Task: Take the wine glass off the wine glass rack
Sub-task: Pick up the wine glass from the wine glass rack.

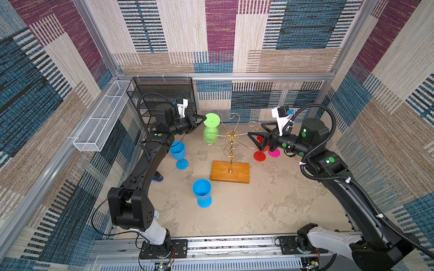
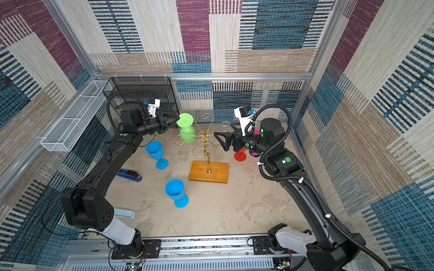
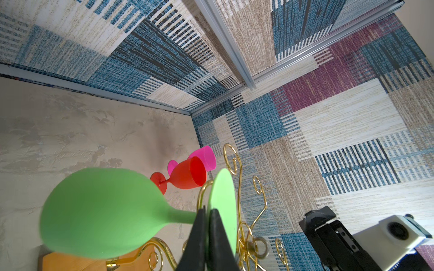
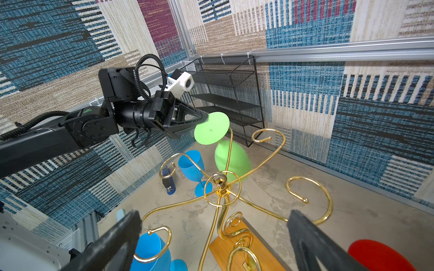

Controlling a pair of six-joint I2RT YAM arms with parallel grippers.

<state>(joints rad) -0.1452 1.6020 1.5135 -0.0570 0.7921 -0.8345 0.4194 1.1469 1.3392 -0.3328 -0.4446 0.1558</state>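
A green wine glass (image 1: 210,137) hangs upside down from an arm of the gold wire wine glass rack (image 1: 231,150), its round foot on top. The rack stands on a wooden base mid-table. My left gripper (image 1: 203,119) is shut on the rim of the glass's foot, which shows in both top views. The left wrist view shows the wine glass (image 3: 101,211) with the left gripper (image 3: 207,215) pinching the foot's edge. My right gripper (image 1: 256,129) stands open beside the rack's right arms; the right wrist view shows the right gripper (image 4: 215,217) holding nothing, the wine glass rack (image 4: 220,185) just beyond its fingers.
Two blue glasses (image 1: 178,152) (image 1: 202,191) stand left of and in front of the rack. A red glass (image 1: 259,156) and a pink one (image 1: 274,153) sit under my right arm. A black mesh shelf (image 1: 162,93), a white wire tray (image 1: 103,117) and a blue stapler (image 2: 130,176) lie left.
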